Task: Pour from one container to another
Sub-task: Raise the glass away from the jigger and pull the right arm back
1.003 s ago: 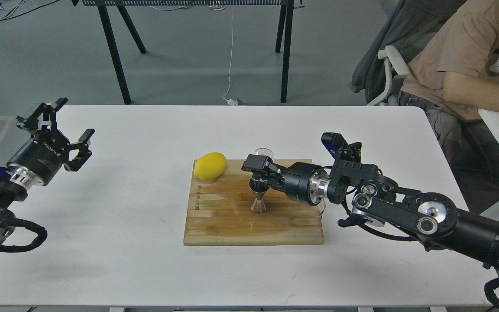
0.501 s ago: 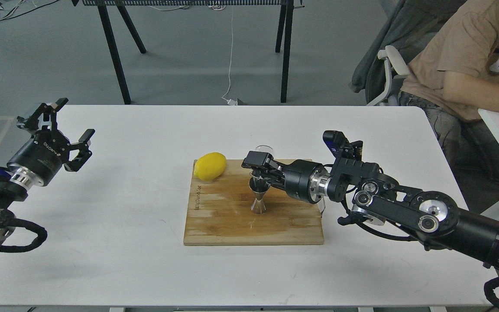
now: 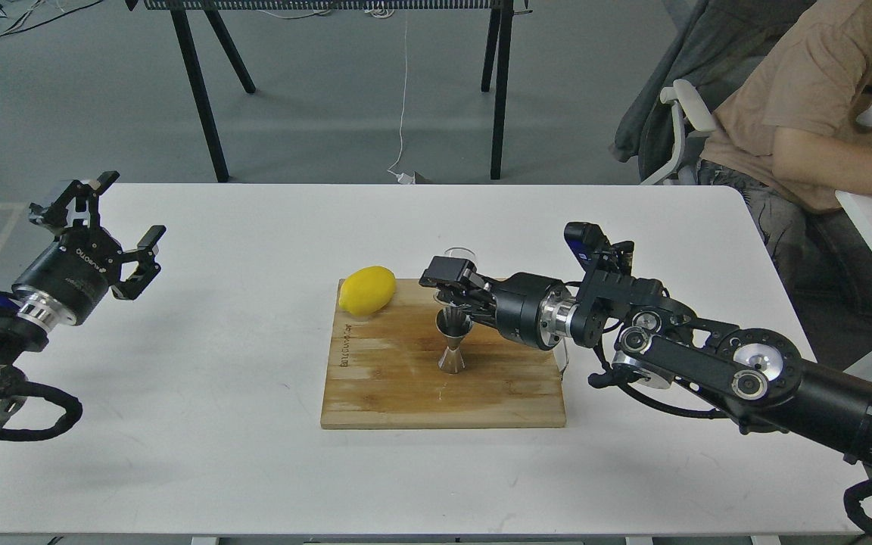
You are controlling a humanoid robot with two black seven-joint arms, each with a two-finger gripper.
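The steel hourglass jigger (image 3: 453, 342) stands upright in the middle of the wooden board (image 3: 406, 393). Just above and behind its rim, my right gripper (image 3: 453, 275) is shut on the small clear glass cup (image 3: 459, 253), of which only an edge shows above the black fingers. The cup is tipped toward the jigger, and I cannot make out its contents. My left gripper (image 3: 119, 227) hangs open and empty over the table's far left edge.
A yellow lemon (image 3: 367, 290) lies on the board's back left corner, close to the jigger. A seated person (image 3: 822, 113) and a chair are beyond the table's right end. Black table legs stand behind the white table (image 3: 254, 454).
My right gripper has risen slightly with the glass cup, uncovering more of the jigger's upper cone. The left arm has stayed still.
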